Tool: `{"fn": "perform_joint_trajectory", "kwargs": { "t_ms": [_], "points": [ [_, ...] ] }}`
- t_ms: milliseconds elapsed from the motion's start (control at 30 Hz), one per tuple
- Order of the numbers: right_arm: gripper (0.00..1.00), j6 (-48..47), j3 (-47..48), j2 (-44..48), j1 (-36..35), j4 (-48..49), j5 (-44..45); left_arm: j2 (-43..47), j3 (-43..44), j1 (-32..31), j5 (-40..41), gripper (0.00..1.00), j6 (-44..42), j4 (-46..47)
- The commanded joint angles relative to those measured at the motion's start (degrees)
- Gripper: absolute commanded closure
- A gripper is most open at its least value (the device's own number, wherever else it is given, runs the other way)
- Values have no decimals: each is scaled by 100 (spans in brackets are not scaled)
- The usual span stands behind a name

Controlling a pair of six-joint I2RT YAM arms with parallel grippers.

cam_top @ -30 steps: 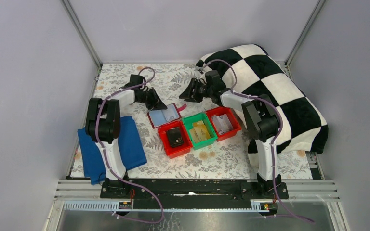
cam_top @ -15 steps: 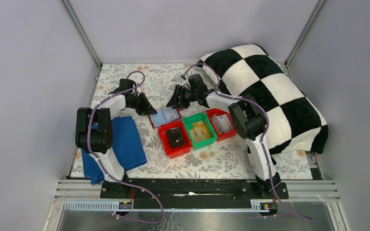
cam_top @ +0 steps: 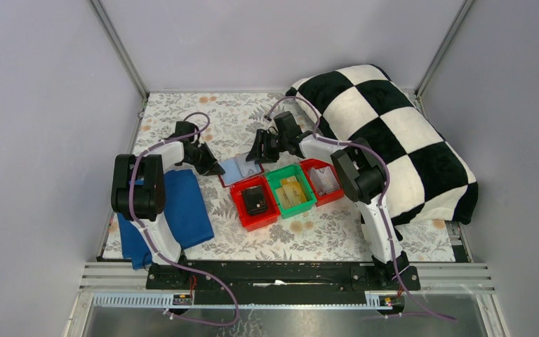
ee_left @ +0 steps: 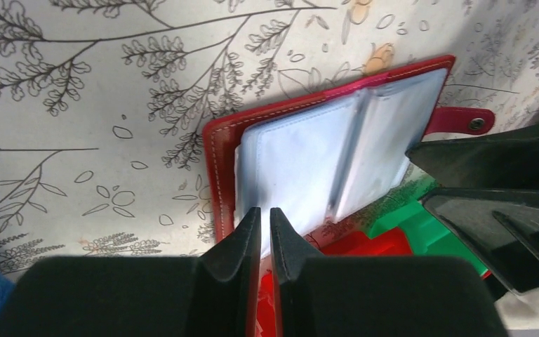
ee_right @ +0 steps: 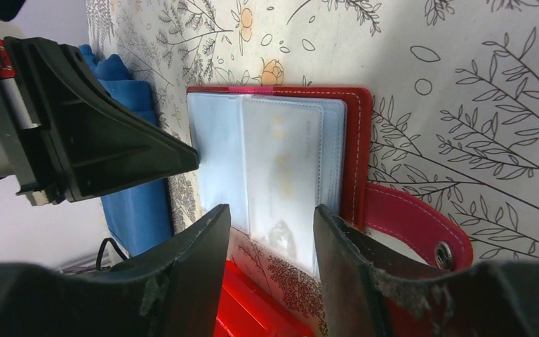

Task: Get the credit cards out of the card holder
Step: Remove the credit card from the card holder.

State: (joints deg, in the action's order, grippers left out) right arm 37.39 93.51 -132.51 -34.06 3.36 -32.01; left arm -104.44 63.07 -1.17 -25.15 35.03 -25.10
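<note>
The card holder (cam_top: 233, 181) lies open on the floral table, dark red with pale blue pockets. It also shows in the left wrist view (ee_left: 214, 161) and the right wrist view (ee_right: 358, 140), strap tab (ee_right: 421, 235) to one side. A whitish credit card (ee_right: 284, 168) sits in a clear pocket. My left gripper (cam_top: 215, 169) is shut, its tips (ee_left: 265, 214) at the left edge of the pockets; I cannot tell if it pinches anything. My right gripper (cam_top: 255, 153) is open, with its midpoint (ee_right: 272, 225) over the card's near edge, fingers either side.
Three bins stand in a row just in front of the holder: a red one (cam_top: 246, 215) with a small black box, a green one (cam_top: 307, 187) with yellow-tan items, a red one (cam_top: 338, 173) with pale flat items. A blue cloth (cam_top: 182, 210) lies left, a checkered blanket (cam_top: 393, 126) right.
Both arms have swung leftward and come down to the holder. The left gripper's tips now sit at its left edge and the right gripper's fingers over its right page.
</note>
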Motion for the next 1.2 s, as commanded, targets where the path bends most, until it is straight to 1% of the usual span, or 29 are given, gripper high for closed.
{"fn": "perform_joint_trajectory", "kwargs": {
  "t_ms": [0, 233, 500, 700, 867, 1000, 1167],
  "points": [
    [45, -164, 191, -107, 9, -96, 63, -138, -140, 38, 122, 87, 100, 292],
    [45, -126, 117, -86, 13, -35, -86, -428, -29, 37, 33, 87, 90, 319],
    [45, 201, 7, -32, 14, 375, -452, -522, -35, 38, -102, 88, 110, 417],
    [46, 373, -179, 112, -6, 724, -551, -545, -58, 22, -147, 88, 110, 446],
    [46, 440, -312, 279, -42, 881, -560, -573, -56, 28, -183, 88, 114, 460],
    [47, 626, -685, 568, -168, 1322, -355, -595, -74, 29, -193, 88, 101, 455],
    [47, 753, -673, 656, -286, 1537, -376, -578, -86, 28, -183, 89, 89, 460]
  ]
}}
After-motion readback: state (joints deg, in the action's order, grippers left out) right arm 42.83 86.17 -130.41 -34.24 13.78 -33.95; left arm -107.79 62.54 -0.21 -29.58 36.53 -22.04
